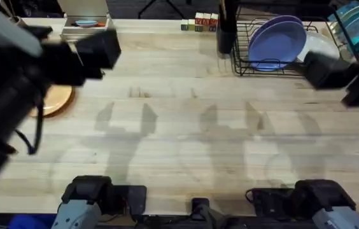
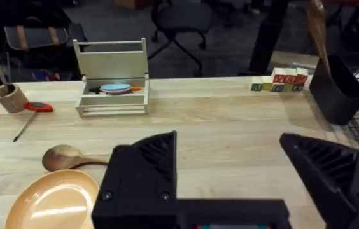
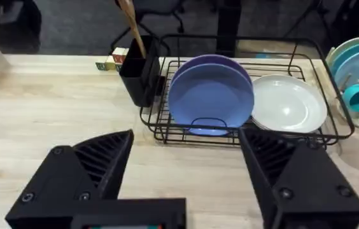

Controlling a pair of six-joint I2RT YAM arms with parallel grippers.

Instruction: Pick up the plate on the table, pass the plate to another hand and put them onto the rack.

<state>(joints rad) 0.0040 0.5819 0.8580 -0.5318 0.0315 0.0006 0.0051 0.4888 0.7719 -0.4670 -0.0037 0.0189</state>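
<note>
Lying flat on the table [image 1: 186,127], the plate [image 2: 52,200] sits well apart from the rack [image 3: 243,130], at the far opposite end, with a wooden spoon [image 2: 68,157] just beside it. Left gripper [image 2: 230,172] hangs released above the table next to the plate, fingers spread and grasping nothing. Right gripper [image 3: 186,175] is also released and empty, hovering just in front of the rack, which holds blue plates [image 3: 210,95] upright and a white plate [image 3: 289,105] flat.
</note>
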